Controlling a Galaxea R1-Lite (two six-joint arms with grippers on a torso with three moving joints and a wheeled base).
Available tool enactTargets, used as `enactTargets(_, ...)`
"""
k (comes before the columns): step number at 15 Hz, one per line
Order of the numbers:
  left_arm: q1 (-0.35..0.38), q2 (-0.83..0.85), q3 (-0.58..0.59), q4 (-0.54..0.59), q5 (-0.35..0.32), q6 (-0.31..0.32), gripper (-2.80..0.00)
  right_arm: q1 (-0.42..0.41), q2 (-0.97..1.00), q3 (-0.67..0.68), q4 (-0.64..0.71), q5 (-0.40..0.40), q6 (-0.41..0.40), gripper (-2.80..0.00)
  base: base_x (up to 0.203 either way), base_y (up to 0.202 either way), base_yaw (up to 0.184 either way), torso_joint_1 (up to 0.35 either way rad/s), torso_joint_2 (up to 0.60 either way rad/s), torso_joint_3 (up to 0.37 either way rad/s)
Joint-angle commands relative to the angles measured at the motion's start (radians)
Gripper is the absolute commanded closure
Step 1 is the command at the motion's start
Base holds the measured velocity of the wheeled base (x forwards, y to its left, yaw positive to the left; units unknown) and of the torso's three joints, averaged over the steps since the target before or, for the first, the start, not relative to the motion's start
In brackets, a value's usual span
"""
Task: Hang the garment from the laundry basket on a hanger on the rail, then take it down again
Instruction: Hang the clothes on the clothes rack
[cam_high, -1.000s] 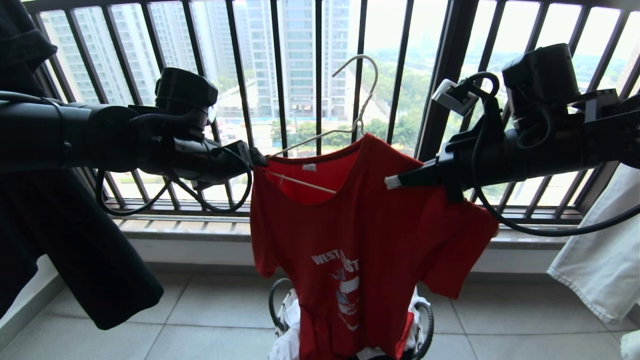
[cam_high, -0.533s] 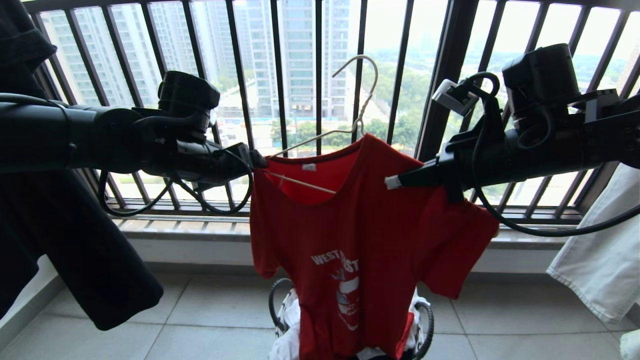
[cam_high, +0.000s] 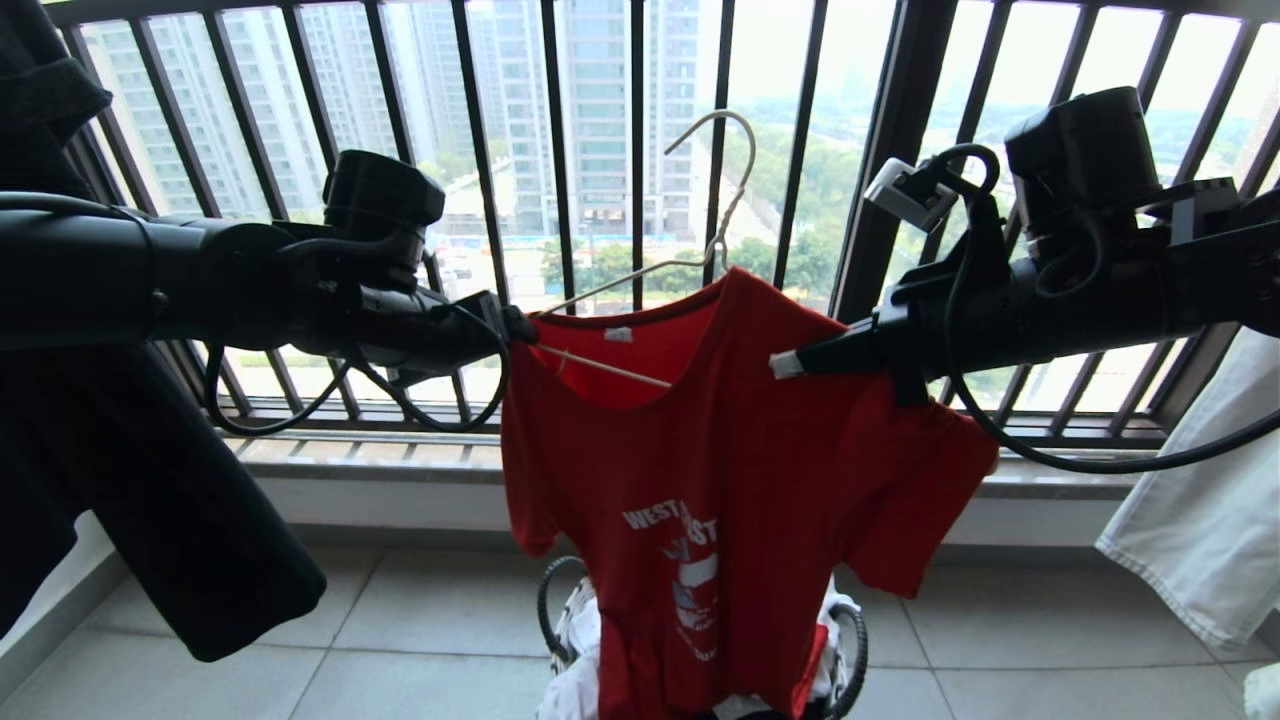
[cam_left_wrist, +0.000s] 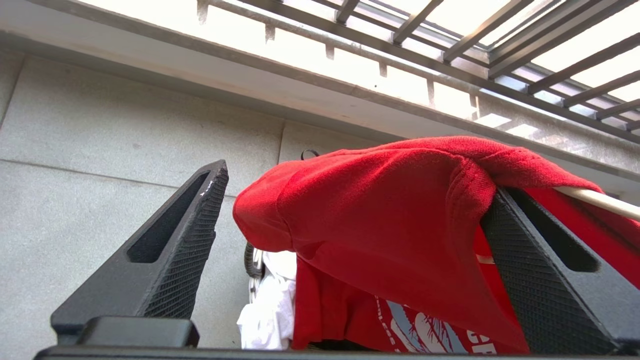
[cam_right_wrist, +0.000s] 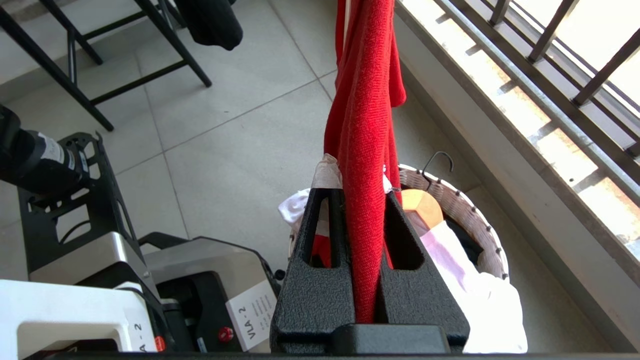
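Observation:
The red garment (cam_high: 720, 480) hangs in mid-air above the laundry basket (cam_high: 548, 600), draped on the cream hanger (cam_high: 715, 190), whose hook points up, free of any bar. My right gripper (cam_high: 785, 365) is shut on the garment's shoulder; the right wrist view shows the garment (cam_right_wrist: 365, 115) pinched between the fingers of that gripper (cam_right_wrist: 357, 192). At the other shoulder my left gripper (cam_high: 515, 325) is open. In the left wrist view the garment (cam_left_wrist: 390, 215) lies over one finger of the left gripper (cam_left_wrist: 360, 180), beside the hanger's arm (cam_left_wrist: 600, 200). The rail is out of view.
A black garment (cam_high: 150, 480) hangs at the left and a pale one (cam_high: 1200, 520) at the right. The black window railing (cam_high: 560, 150) and its ledge (cam_high: 380, 450) stand close behind. The basket (cam_right_wrist: 480, 220) holds white cloth (cam_right_wrist: 480, 295) and a wooden hanger (cam_right_wrist: 422, 205). My base (cam_right_wrist: 100, 260) is nearby.

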Motion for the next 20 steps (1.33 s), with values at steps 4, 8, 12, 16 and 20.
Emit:
enactTargets(4, 0.001, -0.009, 0.000, 0.001, 0.001, -0.003, 0.00, 0.000, 0.001, 0.000, 0.002, 0.004, -0.001, 0.00, 0.000, 0.000, 0.000, 0.000, 0.00, 0.000)
enactTargets(8, 0.001, -0.009, 0.000, 0.001, 0.001, -0.002, 0.00, 0.000, 0.001, 0.003, 0.002, 0.004, -0.003, 0.00, 0.000, 0.000, 0.000, 0.000, 0.00, 0.000)
enactTargets(12, 0.001, -0.017, 0.004, 0.001, 0.001, -0.002, 0.00, 0.001, 0.004, 0.009, 0.000, 0.002, -0.007, 0.00, 0.000, 0.000, 0.000, 0.000, 0.00, 0.000)
enactTargets(16, 0.001, -0.017, 0.004, 0.001, 0.001, -0.002, 0.00, 0.003, 0.007, 0.008, 0.000, 0.002, -0.007, 0.00, 0.000, 0.000, 0.000, 0.000, 0.00, 0.000)
enactTargets(20, 0.000, -0.033, 0.011, 0.003, -0.002, -0.002, 0.00, 0.006, 0.023, 0.008, -0.003, 0.001, -0.007, 0.00, 0.000, 0.000, 0.000, 0.000, 0.00, 0.000)
